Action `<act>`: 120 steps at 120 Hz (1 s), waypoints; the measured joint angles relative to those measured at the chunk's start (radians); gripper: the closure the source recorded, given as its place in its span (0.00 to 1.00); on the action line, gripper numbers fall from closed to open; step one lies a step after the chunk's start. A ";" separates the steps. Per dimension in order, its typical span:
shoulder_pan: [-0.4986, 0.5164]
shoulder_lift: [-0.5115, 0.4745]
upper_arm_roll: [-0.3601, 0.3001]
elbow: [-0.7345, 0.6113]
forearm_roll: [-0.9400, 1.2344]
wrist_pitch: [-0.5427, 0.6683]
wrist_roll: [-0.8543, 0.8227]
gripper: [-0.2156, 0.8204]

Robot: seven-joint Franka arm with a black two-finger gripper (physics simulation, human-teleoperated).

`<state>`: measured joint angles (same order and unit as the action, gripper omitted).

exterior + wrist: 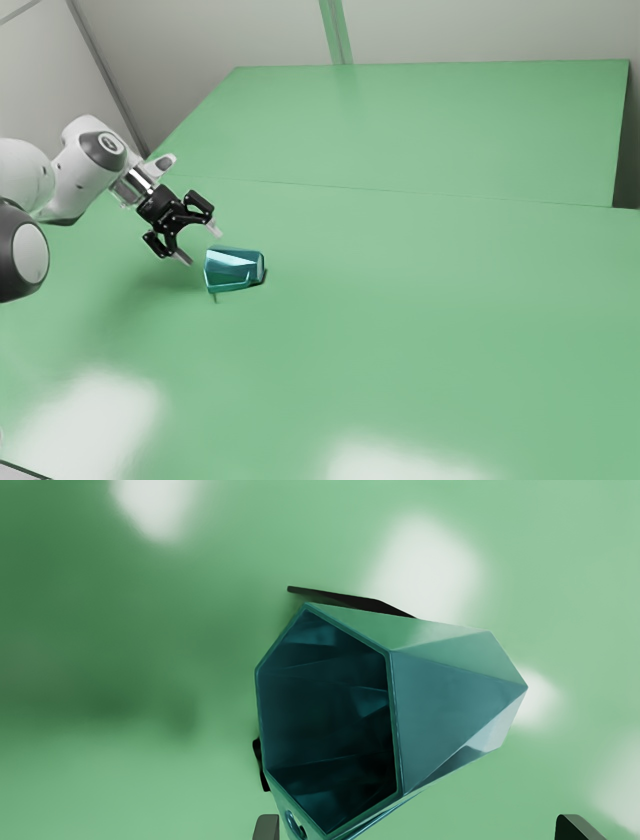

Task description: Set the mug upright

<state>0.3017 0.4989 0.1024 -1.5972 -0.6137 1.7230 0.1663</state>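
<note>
Plainly apart, the black fingers [267,827] hang over the bench [420,300], clamped on nothing. Just ahead of them lies the teal mug [235,270], down on its side, its dark mouth [325,705] toward the fingers and its base [262,268] toward the exterior view's right. The handle [296,826], down by the rim, appears beside one fingertip in the wrist view; whether the two touch cannot be told.

Trouble, if it comes, would probably start there. A finger lowered onto the handle could jam or shove the mug along the bench instead of straddling it. Faceted, tapering walls offer few parallel faces, so a grip near the rim might slip toward the narrower base or let the mug twist as it is tilted. A turn made too low could scrape the rim or handle on the bench; a release before the base sits flat could send it back onto its side.

Farther out, the pale arm [92,170] reaches in from the exterior view's left. White glare [90,430] marks the green surface, and grey walls [200,30] stand beyond. Nothing around the mug appears to bar the way; its own handle looks the likeliest obstacle.
</note>
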 joint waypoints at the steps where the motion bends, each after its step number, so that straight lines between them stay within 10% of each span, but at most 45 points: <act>1: 0.000 0.001 0.000 0.000 -0.002 0.001 0.001 0.21; 68: 0.005 0.068 -0.011 -0.005 -0.189 0.067 0.085 0.22; 98: -0.002 0.068 -0.015 -0.005 -0.201 0.089 0.105 0.71; 120: -0.004 0.064 -0.048 0.000 -0.202 0.099 0.111 0.87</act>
<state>0.2977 0.5625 0.0549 -1.5976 -0.8153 1.8222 0.2777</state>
